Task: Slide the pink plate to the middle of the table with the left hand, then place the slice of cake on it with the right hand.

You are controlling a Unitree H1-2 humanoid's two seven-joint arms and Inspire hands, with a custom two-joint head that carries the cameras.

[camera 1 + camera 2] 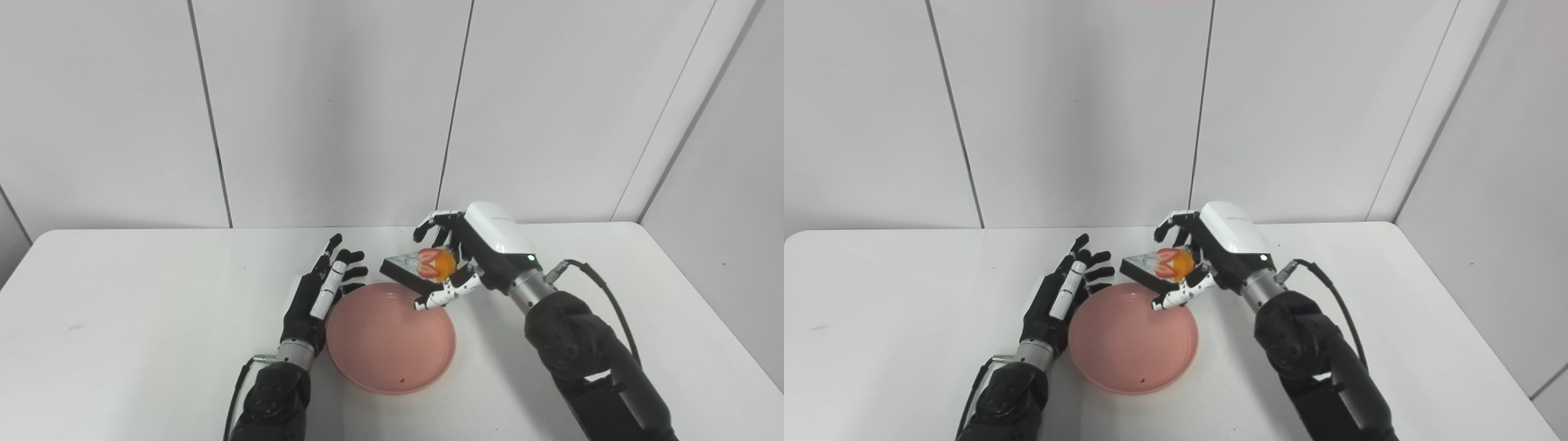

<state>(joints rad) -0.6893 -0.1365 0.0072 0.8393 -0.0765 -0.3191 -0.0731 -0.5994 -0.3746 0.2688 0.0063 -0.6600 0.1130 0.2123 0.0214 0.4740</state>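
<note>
A pink plate (pixel 392 343) lies near the table's middle front, with nothing on it. Above its far rim hangs a slice of cake (pixel 419 265), a dark wedge with strawberry and orange fruit on top. My right hand (pixel 465 257) is shut on the cake, fingers at its far side and thumb along its near side. My left hand (pixel 321 291) rests open at the plate's left rim, fingers stretched forward and flat, touching or almost touching the rim. In the right eye view the plate (pixel 1133 340) and the cake (pixel 1160 266) show the same way.
The white table (pixel 122 306) ends at a white panelled wall behind. A black cable (pixel 603 294) loops from my right wrist. A small dark speck lies on the plate's near side.
</note>
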